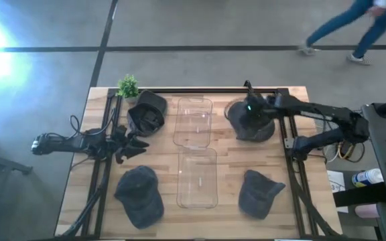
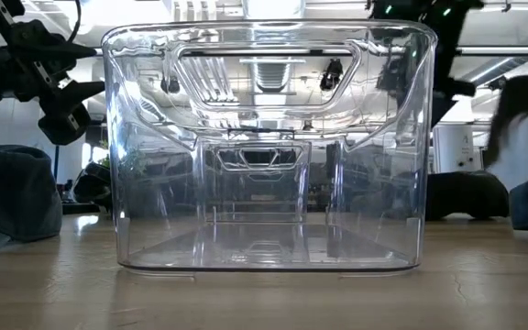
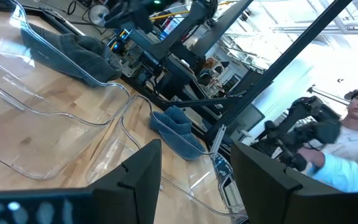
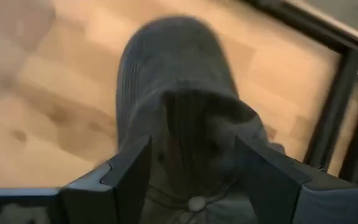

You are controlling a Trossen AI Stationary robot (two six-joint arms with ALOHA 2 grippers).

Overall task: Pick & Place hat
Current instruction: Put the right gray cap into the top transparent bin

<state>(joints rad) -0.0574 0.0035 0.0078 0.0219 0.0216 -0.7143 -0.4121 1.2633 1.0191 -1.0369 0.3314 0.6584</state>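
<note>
Four hats lie on the wooden table: a black one far left (image 1: 147, 110), a grey one near left (image 1: 139, 194), a dark one far right (image 1: 252, 124) and a grey one near right (image 1: 260, 193). My right gripper (image 1: 250, 109) hovers open above the far-right hat. In the right wrist view its fingers (image 4: 191, 149) stand either side of that hat's crown (image 4: 173, 93), above its top button (image 4: 196, 203). My left gripper (image 1: 138, 142) waits open beside the black hat and faces across the bins (image 3: 196, 149).
Two clear plastic bins stand mid-table, one far (image 1: 193, 120) and one near (image 1: 198, 177); the near one fills the low view (image 2: 264, 147). A small green plant (image 1: 128, 86) sits at the far-left corner. A person walks beyond the table (image 1: 354, 27).
</note>
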